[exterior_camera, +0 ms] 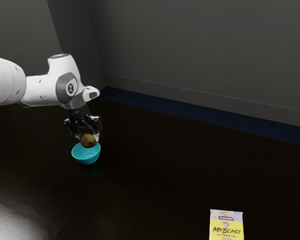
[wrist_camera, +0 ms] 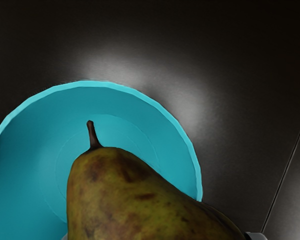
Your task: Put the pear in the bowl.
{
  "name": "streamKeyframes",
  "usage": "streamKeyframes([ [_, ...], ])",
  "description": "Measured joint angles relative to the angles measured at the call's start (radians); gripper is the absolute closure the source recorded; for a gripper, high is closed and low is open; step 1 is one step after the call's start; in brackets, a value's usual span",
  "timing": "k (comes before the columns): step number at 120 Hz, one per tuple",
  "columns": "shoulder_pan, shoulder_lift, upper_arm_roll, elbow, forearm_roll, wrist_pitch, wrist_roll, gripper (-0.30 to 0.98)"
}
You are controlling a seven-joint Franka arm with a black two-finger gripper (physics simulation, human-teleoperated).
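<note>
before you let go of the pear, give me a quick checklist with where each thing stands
1. Pear held between both sides of the gripper: ok
2. Cyan bowl upright, its open side up: ok
3. Pear lined up over the bowl: ok as far as I can judge, since the wrist view has the stem end against the bowl's inside, though the fat end runs out past the picture's edge
4. Pear low enough for a soft drop: cannot tell, the gap down to the bowl's floor is unclear
5. MrBeast bar out of the way: ok, it lies well off from the bowl
</note>
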Motion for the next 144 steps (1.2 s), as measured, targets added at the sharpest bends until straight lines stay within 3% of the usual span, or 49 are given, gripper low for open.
streamKeyframes([
  [32,0.000,0.044,0.018,0.007,-0.002,-0.015,0.006,0.43],
  [64,0.000,0.055,0.028,0.007,-0.017,-0.025,0.033,0.17],
  [86,-0.003,0.028,0.038,0.013,-0.017,-0.053,0.055,0.07],
  [124,-0.109,-0.258,0.026,0.020,0.123,-0.134,0.080,0.02],
  [144,-0.099,-0.290,-0.032,0.197,0.200,-0.223,0.085,0.01],
])
